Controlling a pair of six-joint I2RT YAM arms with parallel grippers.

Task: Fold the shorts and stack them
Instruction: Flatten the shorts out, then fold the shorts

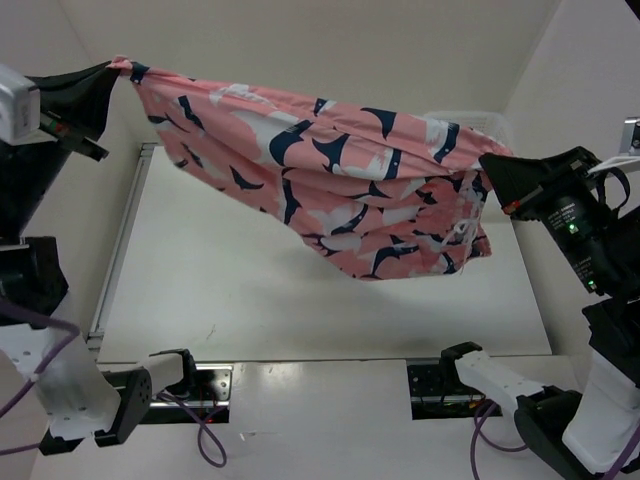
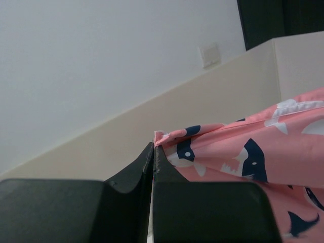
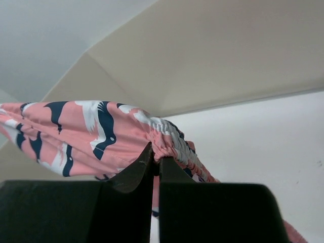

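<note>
The salmon-pink shorts [image 1: 330, 175] with navy-and-white whale shapes hang stretched in the air above the white table [image 1: 250, 290], held between both arms. My left gripper [image 1: 112, 70] is shut on the shorts' upper left corner; in the left wrist view the fabric [image 2: 243, 152] runs off to the right from my shut gripper [image 2: 154, 149]. My right gripper [image 1: 487, 165] is shut on the gathered elastic waistband at the right; in the right wrist view the shorts [image 3: 86, 131] bunch over my shut gripper [image 3: 156, 152]. The lower part of the shorts sags toward the table.
A white mesh basket [image 1: 480, 122] stands at the back right, partly hidden behind the shorts. A metal rail [image 1: 118, 250] runs along the table's left edge. Both arm bases and purple cables [image 1: 205, 435] sit at the near edge.
</note>
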